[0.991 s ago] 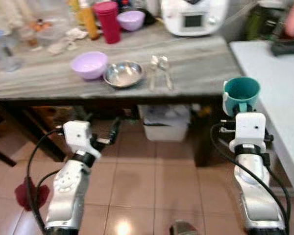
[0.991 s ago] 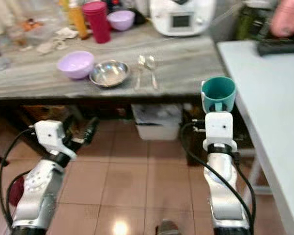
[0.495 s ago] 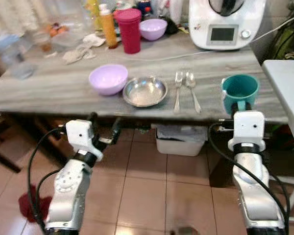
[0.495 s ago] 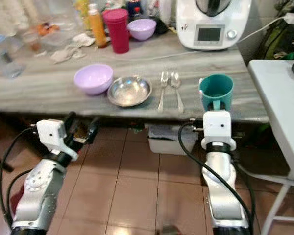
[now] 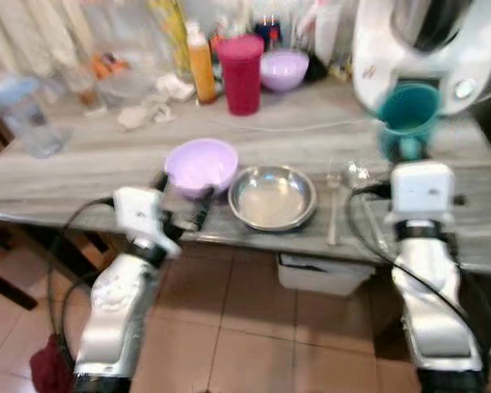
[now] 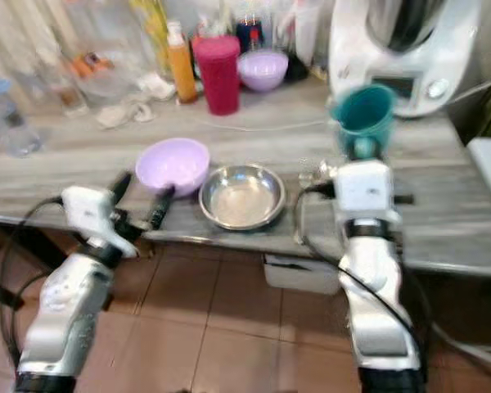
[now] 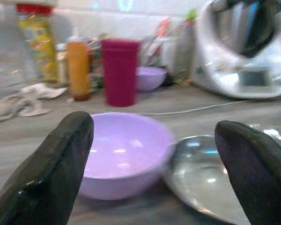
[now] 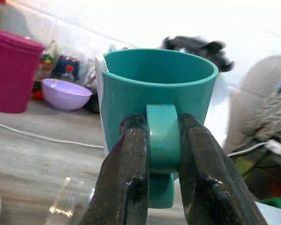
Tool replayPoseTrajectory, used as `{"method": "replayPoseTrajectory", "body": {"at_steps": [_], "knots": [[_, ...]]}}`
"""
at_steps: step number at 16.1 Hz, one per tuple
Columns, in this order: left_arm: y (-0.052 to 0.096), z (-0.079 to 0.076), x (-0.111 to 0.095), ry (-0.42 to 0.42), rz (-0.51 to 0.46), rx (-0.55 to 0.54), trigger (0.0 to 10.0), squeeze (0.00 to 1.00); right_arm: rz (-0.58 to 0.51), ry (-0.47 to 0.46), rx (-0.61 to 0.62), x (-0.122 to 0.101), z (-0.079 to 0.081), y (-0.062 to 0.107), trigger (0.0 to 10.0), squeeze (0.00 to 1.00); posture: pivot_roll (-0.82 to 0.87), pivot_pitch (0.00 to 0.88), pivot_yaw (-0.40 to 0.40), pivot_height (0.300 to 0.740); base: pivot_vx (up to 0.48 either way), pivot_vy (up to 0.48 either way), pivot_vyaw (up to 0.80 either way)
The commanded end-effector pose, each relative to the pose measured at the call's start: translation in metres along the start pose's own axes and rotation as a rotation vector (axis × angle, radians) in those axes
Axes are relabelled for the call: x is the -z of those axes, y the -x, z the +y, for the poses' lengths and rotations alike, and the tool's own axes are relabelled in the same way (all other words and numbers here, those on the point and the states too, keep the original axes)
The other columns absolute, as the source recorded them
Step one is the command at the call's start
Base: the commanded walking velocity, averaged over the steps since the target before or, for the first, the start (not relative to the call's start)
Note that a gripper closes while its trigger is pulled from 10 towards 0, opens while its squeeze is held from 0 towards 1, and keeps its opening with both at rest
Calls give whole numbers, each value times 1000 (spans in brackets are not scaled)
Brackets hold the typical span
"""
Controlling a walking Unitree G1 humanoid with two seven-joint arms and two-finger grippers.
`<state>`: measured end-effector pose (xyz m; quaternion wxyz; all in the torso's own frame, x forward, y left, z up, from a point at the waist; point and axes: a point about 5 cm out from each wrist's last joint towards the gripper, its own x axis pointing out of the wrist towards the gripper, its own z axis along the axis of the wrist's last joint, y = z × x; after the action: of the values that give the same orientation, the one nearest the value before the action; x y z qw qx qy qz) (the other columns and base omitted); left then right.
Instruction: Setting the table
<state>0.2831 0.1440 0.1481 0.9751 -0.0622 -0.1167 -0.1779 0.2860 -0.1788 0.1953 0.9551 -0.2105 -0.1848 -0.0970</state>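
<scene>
My right gripper (image 8: 161,154) is shut on the handle of a teal mug (image 5: 407,121), held upright above the right part of the grey table (image 5: 82,176). A lilac bowl (image 5: 200,166) and a steel bowl (image 5: 272,196) sit side by side near the table's front edge. To the right of the steel bowl lie a fork (image 5: 333,221) and a spoon (image 5: 356,174). My left gripper (image 5: 180,201) is open at the table's front edge, just before the lilac bowl (image 7: 124,152), with nothing between its fingers (image 7: 51,173).
At the back of the table stand a white kitchen machine (image 5: 425,45), a crimson tumbler (image 5: 240,74), an orange bottle (image 5: 201,70), a second lilac bowl (image 5: 283,70) and a clear jug (image 5: 24,119). A white bin (image 5: 323,274) sits under the table.
The camera has moved closer to the table and tilted up. My right gripper has lifted the teal mug higher over the table. My left gripper has come up to the table edge by the lilac bowl.
</scene>
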Motion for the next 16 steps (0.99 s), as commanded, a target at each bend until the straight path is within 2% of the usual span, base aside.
{"method": "replayPoseTrajectory", "body": {"at_steps": [1, 2, 3, 8, 13, 16], "knots": [[-1, -5, -2, 12, -4, 22, 10000, 0, -22, 20, 16, -3, -6, -2, 10000, 0, -185, 117, 80, 740, 465, 0, 0], [-1, -6, -3, 42, 1, 7, 10000, 0, -28, 28, 9, -4, -5, -1, 10000, 0, -185, 118, 77, 740, 465, 0, 0], [1, -11, -8, 44, -18, 42, 10000, 0, -25, 23, 3, -4, -4, -1, 10000, 0, -183, 121, 74, 740, 0, 0, 0], [16, -7, -13, -3, 18, 183, 10000, 0, -31, 11, -25, -6, -4, -3, 10000, 0, -184, 127, 62, 740, 0, 0, 0], [30, -8, -12, -26, 98, 383, 10000, 0, 0, -134, -54, -6, -7, -12, 10000, 0, -185, 133, 58, 740, 0, 0, 0], [31, -9, -12, -19, 123, 443, 10000, 0, 40, -230, -139, -2, -2, -18, 10000, 0, -189, 138, 59, 740, 0, 0, 0]]}}
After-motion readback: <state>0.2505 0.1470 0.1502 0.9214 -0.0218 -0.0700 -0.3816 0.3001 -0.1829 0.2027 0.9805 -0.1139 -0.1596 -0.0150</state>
